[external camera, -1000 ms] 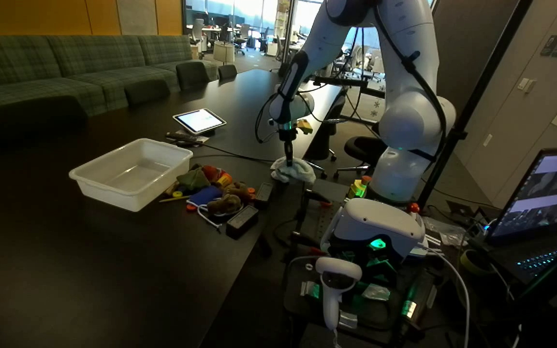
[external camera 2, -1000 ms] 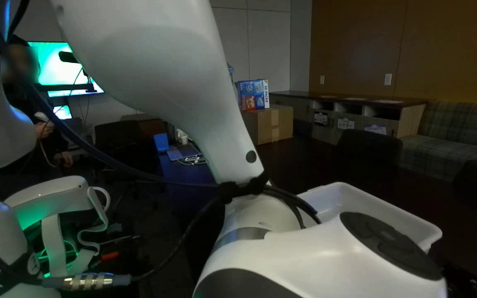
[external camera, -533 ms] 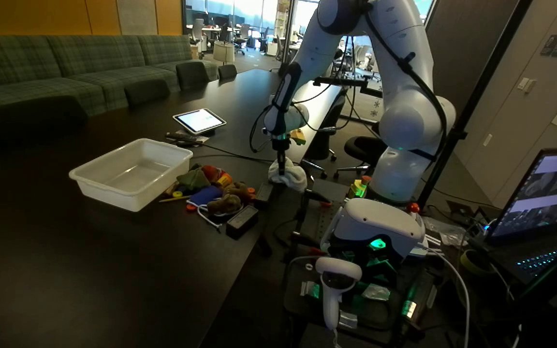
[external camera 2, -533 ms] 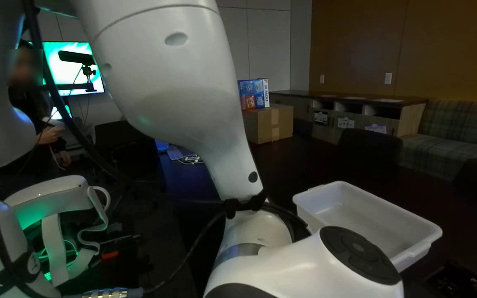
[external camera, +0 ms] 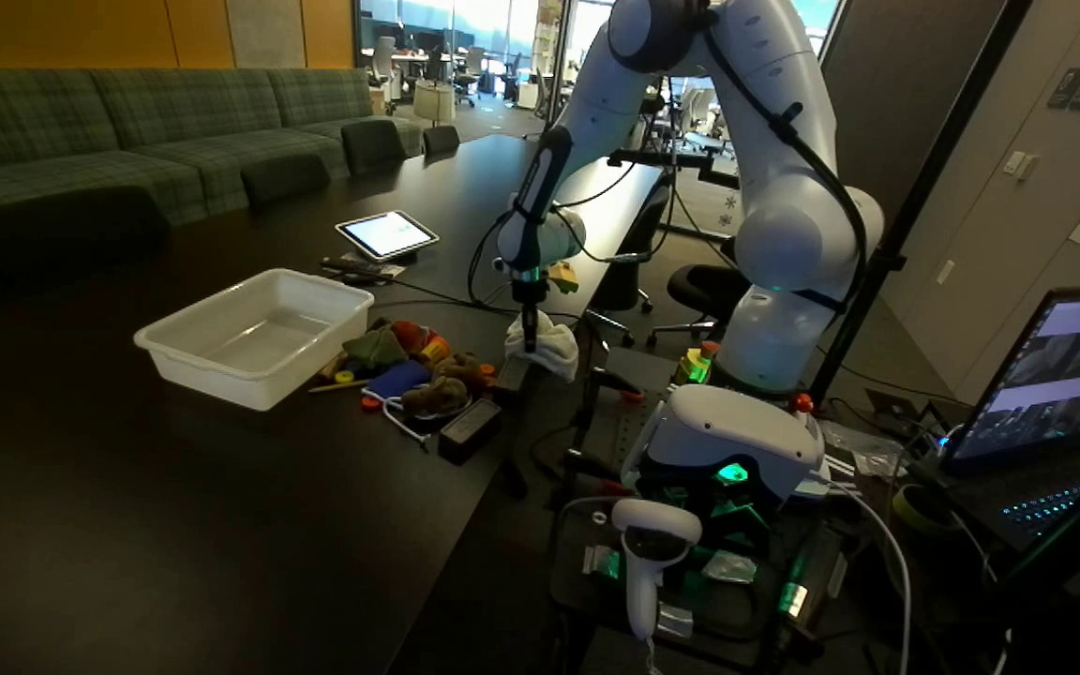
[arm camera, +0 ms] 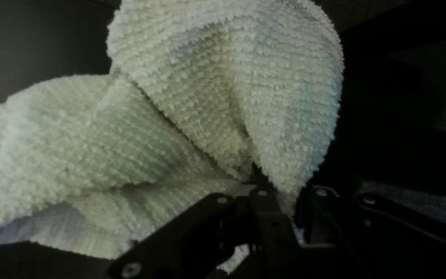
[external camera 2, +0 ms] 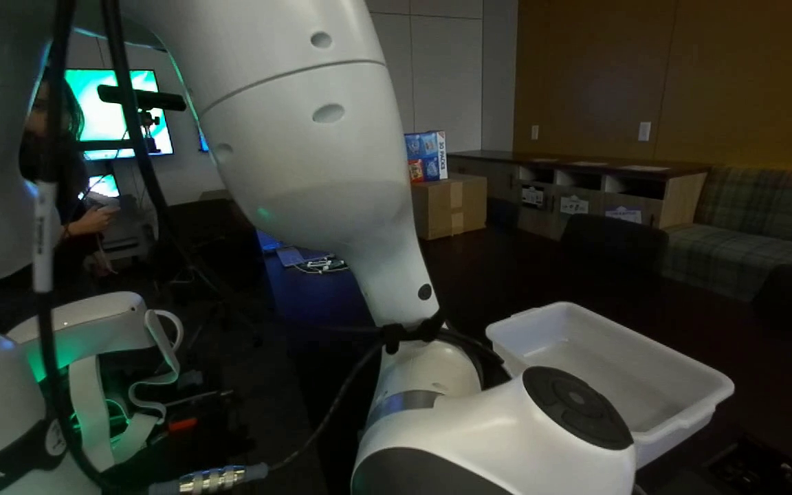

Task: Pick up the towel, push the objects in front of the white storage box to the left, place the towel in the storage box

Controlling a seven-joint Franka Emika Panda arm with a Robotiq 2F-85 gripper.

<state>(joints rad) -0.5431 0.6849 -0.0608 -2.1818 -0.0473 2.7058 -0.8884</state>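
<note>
The white towel (external camera: 556, 349) is bunched in my gripper (external camera: 530, 343) at the table's edge in an exterior view. In the wrist view, the gripper (arm camera: 285, 195) is shut on a pinched fold of the towel (arm camera: 215, 89), and the rest fans out around the fingers. The white storage box (external camera: 207, 373) stands on the table, and it also shows in an exterior view (external camera 2: 678, 434). It looks empty. A pile of objects lies beside it: a green cloth (external camera: 376, 347), a blue cloth (external camera: 397, 379), a brown plush toy (external camera: 435, 397) and small coloured pieces.
A black box (external camera: 470, 431) sits at the table edge by the pile. Another black box (external camera: 508, 377) is just under the towel. A tablet (external camera: 387, 233) stands behind the storage box. A cable (external camera: 442, 296) crosses the table. A headset (external camera: 732, 431) lies near the robot base.
The gripper has moved left and a little down in an exterior view, carrying the towel toward the black boxes and the pile. The storage box and the pile have not moved.
</note>
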